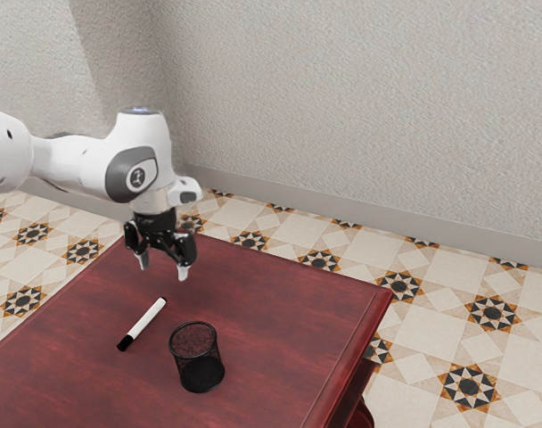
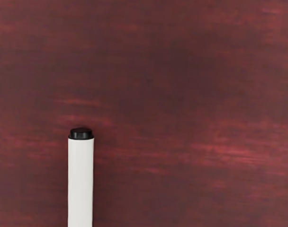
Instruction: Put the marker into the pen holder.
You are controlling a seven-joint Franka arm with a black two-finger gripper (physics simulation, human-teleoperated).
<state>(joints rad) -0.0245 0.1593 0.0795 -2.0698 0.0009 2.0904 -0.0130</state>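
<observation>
My gripper [image 1: 163, 269] is open above the table, pointing down, with nothing between its fingers. The white marker [image 1: 146, 323] with black ends lies flat on the table, below the gripper in the exterior view. In the wrist view, the marker [image 2: 80, 182] shows its black end and part of its white body against the red wood. The black mesh pen holder [image 1: 197, 358] stands upright beside the marker, on the side toward the exterior view's right; its open top faces up and no pen is visible in it.
The dark red table [image 1: 280, 303] has its far edge behind the gripper and a side edge toward the exterior view's right. Patterned floor tiles [image 1: 449, 312] and a grey wall [image 1: 369, 107] lie beyond it.
</observation>
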